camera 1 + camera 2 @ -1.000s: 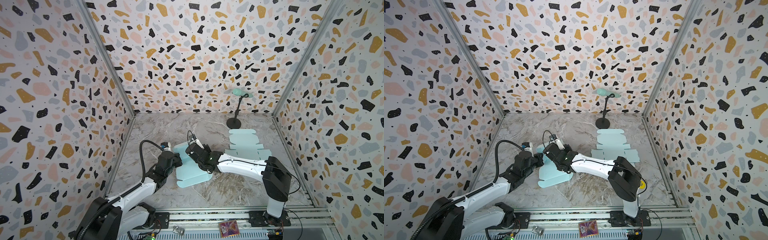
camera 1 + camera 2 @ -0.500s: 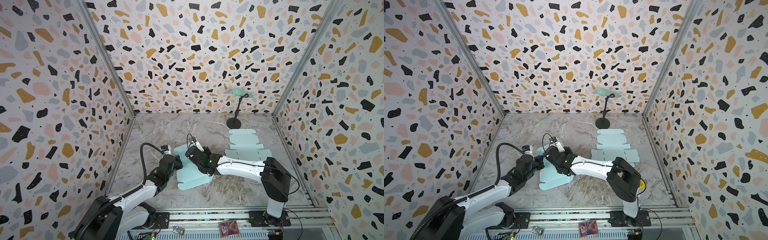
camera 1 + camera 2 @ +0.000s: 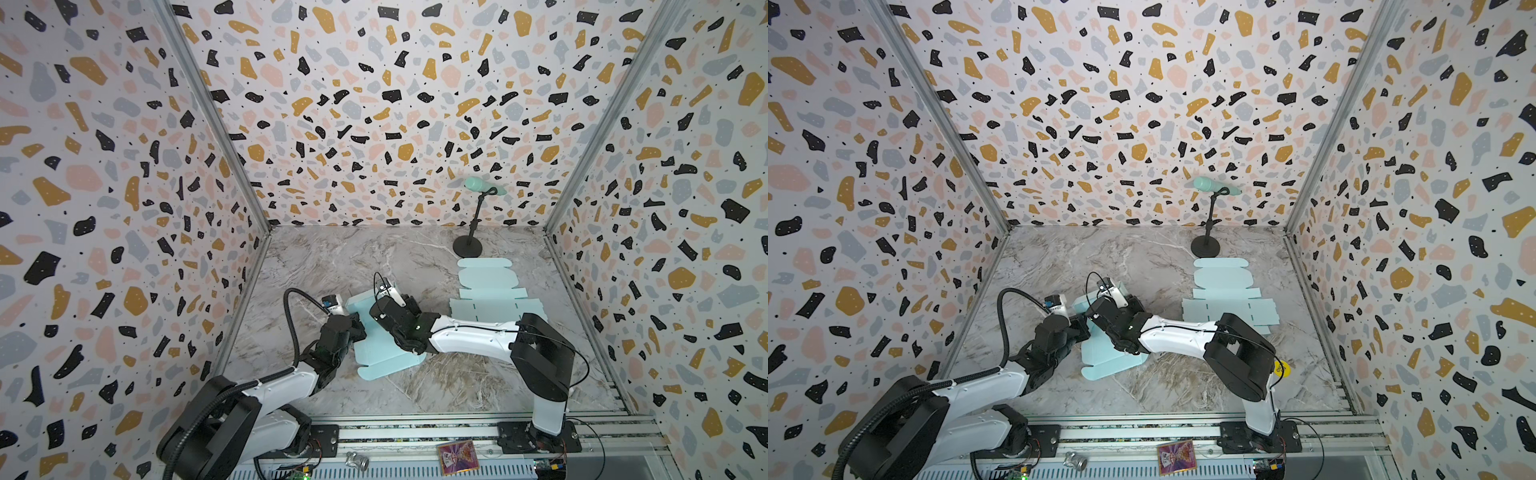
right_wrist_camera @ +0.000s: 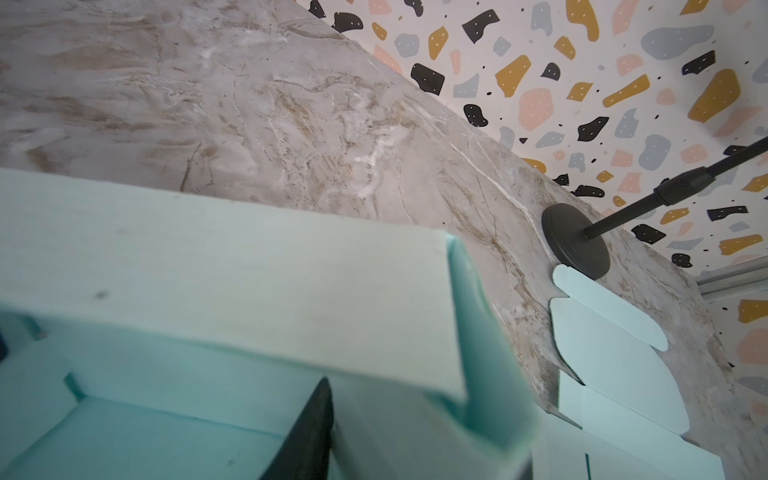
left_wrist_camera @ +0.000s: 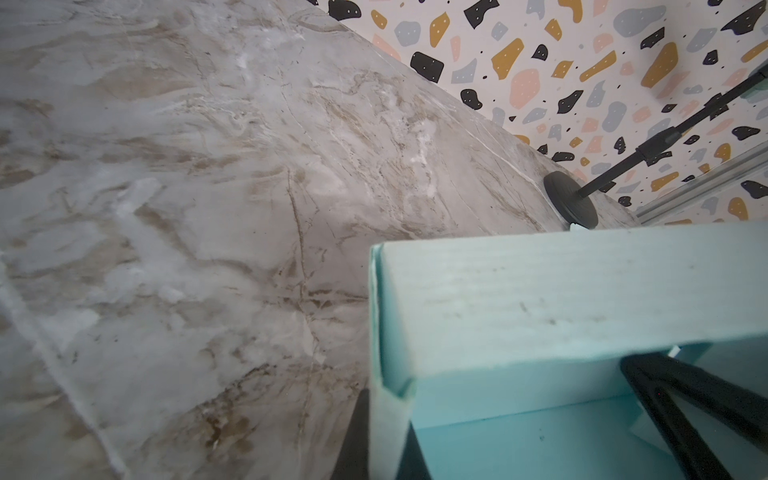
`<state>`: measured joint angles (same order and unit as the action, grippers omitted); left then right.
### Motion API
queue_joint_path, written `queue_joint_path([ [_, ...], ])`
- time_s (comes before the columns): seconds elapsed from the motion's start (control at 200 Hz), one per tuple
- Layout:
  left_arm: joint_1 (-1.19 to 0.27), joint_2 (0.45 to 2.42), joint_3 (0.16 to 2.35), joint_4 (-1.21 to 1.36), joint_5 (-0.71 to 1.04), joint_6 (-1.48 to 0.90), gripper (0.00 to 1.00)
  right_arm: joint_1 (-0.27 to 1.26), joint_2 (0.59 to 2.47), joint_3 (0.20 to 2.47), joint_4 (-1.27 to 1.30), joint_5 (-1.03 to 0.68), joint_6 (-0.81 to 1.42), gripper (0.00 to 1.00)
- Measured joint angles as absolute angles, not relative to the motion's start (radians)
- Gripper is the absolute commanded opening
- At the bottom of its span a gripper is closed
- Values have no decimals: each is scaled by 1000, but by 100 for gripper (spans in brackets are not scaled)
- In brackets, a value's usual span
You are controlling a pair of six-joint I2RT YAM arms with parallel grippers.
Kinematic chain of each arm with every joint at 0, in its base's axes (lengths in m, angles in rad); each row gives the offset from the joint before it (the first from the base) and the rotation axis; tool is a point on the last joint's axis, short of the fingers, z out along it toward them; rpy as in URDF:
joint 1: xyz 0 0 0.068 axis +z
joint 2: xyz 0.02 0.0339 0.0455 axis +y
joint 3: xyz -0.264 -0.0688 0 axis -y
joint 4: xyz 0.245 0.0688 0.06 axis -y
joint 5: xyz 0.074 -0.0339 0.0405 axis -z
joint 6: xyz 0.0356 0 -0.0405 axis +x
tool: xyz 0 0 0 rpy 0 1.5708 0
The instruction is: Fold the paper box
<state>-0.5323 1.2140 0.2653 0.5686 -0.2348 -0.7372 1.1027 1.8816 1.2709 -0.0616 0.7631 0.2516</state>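
Note:
The light teal paper box [image 3: 376, 353] [image 3: 1100, 357] lies half folded at the centre left, with its back wall and side walls raised. My left gripper [image 5: 386, 449] [image 3: 359, 328] [image 3: 1081, 326] is shut on the box's left side wall [image 5: 388, 415]. My right gripper [image 4: 419, 453] [image 3: 395, 316] [image 3: 1115, 316] stands open astride the right side wall [image 4: 478, 332]. One dark finger [image 4: 309, 432] is inside the box against that wall. The right fingertips are hidden under the gripper body in both top views.
A second flat teal box blank [image 3: 486, 291] [image 3: 1225, 299] [image 4: 615, 374] lies at the right. Behind it stands a black round-based stand [image 3: 469, 247] [image 3: 1205, 249] [image 5: 569, 199] [image 4: 575, 241]. Terrazzo walls close three sides. A card [image 3: 457, 457] lies on the front rail.
Both grippers have come down slightly. The left gripper has kept its hold on the left wall.

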Motion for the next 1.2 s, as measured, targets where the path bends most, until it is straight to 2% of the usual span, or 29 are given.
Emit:
queue_joint_path([
  [0.16, -541, 1248, 258, 628, -240, -736, 0, 1102, 1819, 1166, -15, 700, 253, 47],
  [0.265, -545, 1257, 266, 639, -242, -728, 0, 1100, 1753, 1113, 17, 642, 255, 55],
  [0.39, -545, 1281, 297, 647, -237, -715, 0, 1105, 1626, 1011, 85, 564, 265, 68],
  [0.506, -545, 1315, 325, 667, -221, -705, 0, 1106, 1498, 921, 132, 480, 270, 71],
  [0.746, -545, 1365, 328, 714, -194, -690, 0, 1066, 1284, 873, 126, 288, 260, 66],
  [1.001, -546, 1387, 328, 747, -162, -669, 0, 852, 1056, 785, 97, 134, 266, 60],
  [1.096, -546, 1390, 328, 756, -151, -664, 0, 745, 1032, 745, 102, 49, 263, 59],
  [1.201, -546, 1393, 328, 768, -139, -662, 0, 671, 1085, 732, 112, -35, 251, 54],
])
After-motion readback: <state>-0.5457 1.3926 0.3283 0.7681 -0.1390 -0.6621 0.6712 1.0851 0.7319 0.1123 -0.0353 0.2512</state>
